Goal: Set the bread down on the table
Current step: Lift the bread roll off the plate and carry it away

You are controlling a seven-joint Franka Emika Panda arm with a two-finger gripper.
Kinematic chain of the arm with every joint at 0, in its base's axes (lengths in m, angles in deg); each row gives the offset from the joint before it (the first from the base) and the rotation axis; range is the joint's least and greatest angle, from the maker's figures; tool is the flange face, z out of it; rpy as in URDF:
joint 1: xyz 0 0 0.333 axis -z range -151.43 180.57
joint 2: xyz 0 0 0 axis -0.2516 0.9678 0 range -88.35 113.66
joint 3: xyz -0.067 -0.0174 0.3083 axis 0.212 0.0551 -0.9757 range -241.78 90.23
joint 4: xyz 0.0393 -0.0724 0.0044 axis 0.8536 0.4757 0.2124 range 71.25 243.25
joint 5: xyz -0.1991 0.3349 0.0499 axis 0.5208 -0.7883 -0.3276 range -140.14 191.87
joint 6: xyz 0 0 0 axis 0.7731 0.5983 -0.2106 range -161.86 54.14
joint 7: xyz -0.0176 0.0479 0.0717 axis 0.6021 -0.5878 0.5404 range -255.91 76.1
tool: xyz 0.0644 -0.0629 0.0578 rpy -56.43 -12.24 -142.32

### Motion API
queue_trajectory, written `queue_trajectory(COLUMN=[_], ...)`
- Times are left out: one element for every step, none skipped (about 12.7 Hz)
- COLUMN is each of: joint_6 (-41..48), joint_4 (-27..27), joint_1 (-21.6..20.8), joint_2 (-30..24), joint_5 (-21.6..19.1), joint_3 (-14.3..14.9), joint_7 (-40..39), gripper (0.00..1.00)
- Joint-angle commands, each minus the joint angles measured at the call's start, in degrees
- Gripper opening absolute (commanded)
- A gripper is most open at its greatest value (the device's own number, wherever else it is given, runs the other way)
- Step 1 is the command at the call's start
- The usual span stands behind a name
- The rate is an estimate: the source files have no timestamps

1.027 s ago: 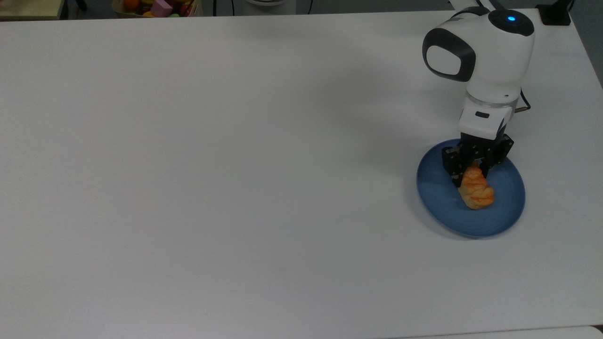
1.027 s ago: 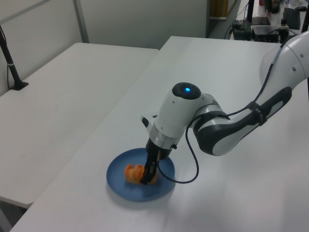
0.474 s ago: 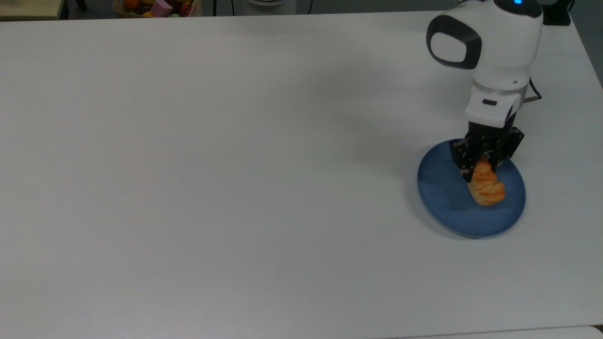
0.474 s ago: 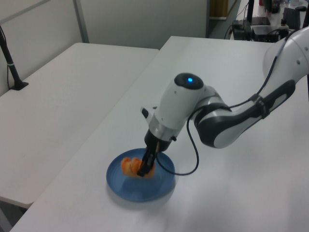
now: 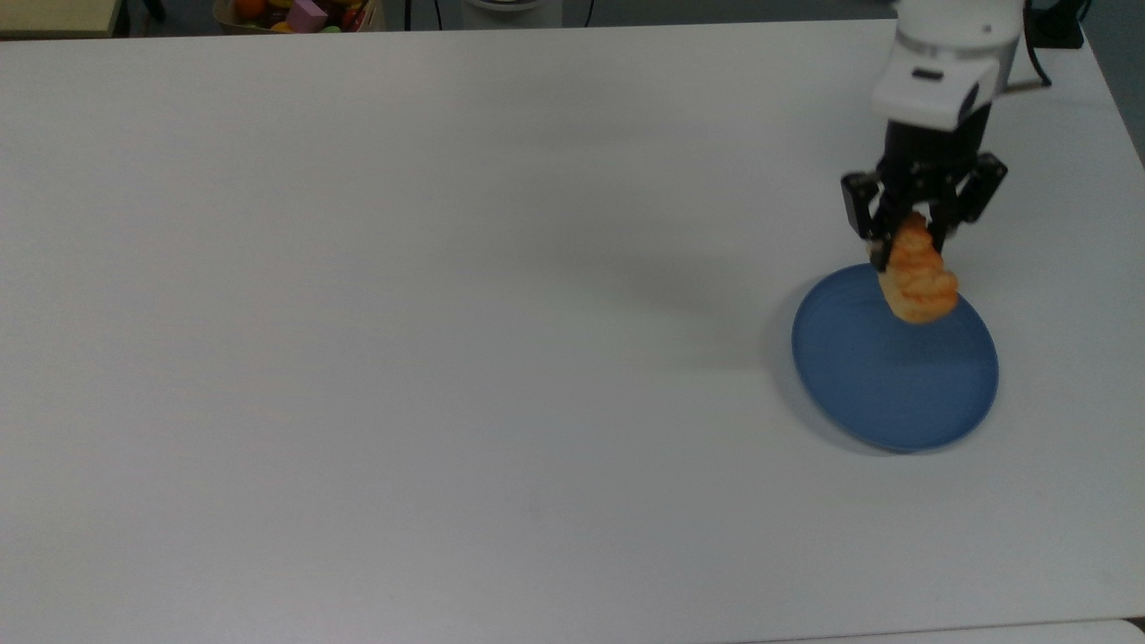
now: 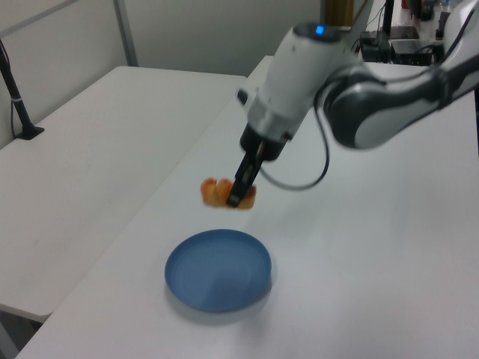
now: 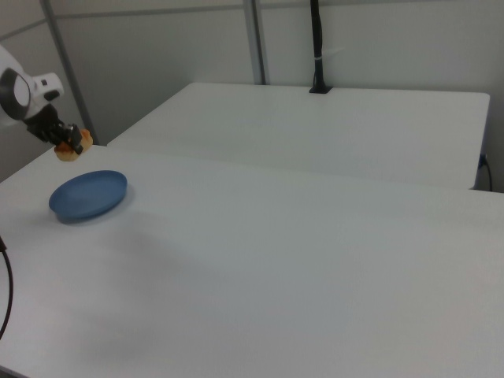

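Bread (image 5: 915,282) about level in hand (image 5: 907,243)

white table (image 5: 447,313), blue plate (image 5: 894,394) resting directly on it

The bread (image 5: 916,275), a small golden-orange braided bun with a glossy crust, hangs in the air, about level. Below it spreads the table (image 5: 447,313), a plain white matte tabletop.

glossy white arm (image 6: 314,71) with dark grey joints, blue status light, black cable, black tool (image 5: 905,240).
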State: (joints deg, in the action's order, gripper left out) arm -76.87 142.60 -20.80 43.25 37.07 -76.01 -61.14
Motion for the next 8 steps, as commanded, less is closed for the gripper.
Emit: queue_trajectory(joint_6=[6.5,7.9,9.5,11.3,13.3,15.6,18.7,20.1], joint_4=[10.2,11.8,14.8,17.1,18.2,19.2,21.2,23.5], joint_1=[2.6,2.9,3.6,4.7,5.6,6.8,9.0,10.6], joint_2=[-13.4,-15.8,-19.7,-23.3,-25.4,-27.3,-30.1,-32.8], joint_5=[-2.6,-2.6,-2.8,-3.9,-5.3,-6.9,-9.5,-11.3], joint_3=[-0.4,-0.4,-0.3,-0.3,-0.3,-0.3,-0.3,-0.3], joint_7=[0.3,-0.5,-1.7,-2.6,-4.0,-6.2,-9.6,-12.4], gripper=[0.48,0.48,0.48,0.48,0.48,0.48,0.48,0.48])
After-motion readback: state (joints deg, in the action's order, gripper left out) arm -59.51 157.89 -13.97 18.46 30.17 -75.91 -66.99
